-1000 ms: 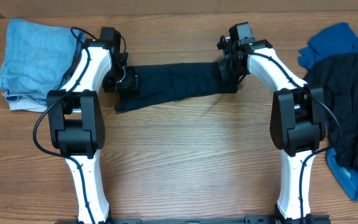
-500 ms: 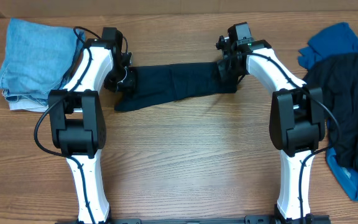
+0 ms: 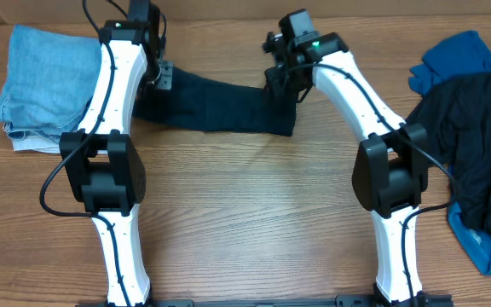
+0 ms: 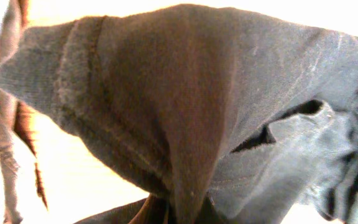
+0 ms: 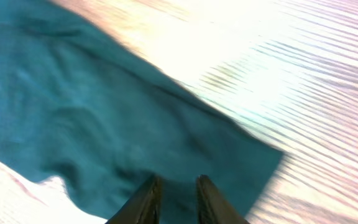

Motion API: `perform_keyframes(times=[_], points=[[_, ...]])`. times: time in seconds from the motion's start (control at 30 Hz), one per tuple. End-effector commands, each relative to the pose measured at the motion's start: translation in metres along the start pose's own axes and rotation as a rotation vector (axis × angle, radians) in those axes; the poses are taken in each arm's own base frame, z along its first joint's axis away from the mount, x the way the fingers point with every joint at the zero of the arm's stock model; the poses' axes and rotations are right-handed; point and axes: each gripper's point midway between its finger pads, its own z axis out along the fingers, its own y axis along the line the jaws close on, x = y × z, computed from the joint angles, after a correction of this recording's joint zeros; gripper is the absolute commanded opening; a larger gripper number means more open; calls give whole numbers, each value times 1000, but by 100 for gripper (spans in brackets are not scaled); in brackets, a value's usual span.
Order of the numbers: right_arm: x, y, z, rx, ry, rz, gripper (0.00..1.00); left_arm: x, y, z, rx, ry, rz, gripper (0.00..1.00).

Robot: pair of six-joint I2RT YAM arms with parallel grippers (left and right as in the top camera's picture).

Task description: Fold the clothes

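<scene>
A dark navy shirt (image 3: pixel 220 107) lies as a long band across the far middle of the table. My left gripper (image 3: pixel 164 79) is shut on its left end and holds that end raised. In the left wrist view the cloth (image 4: pixel 185 93) fills the frame and bunches down into the left gripper (image 4: pixel 179 214). My right gripper (image 3: pixel 281 83) is over the band's right end. In the right wrist view its fingers (image 5: pixel 151 196) stand slightly apart above the cloth (image 5: pixel 104 112), which looks teal here; the right gripper (image 5: pixel 178 190) is open.
A folded pale blue denim-like stack (image 3: pixel 41 85) sits at the far left. A heap of dark clothes (image 3: pixel 471 145) over bright blue fabric (image 3: pixel 459 60) covers the right edge. Bare wood table (image 3: pixel 254 213) lies in front of the shirt.
My left gripper shut on the shirt's left end and lifted it toward the far side. My right arm moved left with the right end, and its fingers have parted slightly.
</scene>
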Motion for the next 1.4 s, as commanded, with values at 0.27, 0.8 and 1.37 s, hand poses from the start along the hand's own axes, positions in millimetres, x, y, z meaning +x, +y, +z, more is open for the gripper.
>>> perform_keyframes(times=[0.27,0.8,1.37], points=[[17,-106,-36,103,20,229,18,-19,-73,-37,28,-98,133,4],[28,-115,-39,107,55,257,17,-27,-175,-77,133,-234,221,4],[29,-114,-39,107,63,259,18,5,-239,-43,235,-151,298,4]])
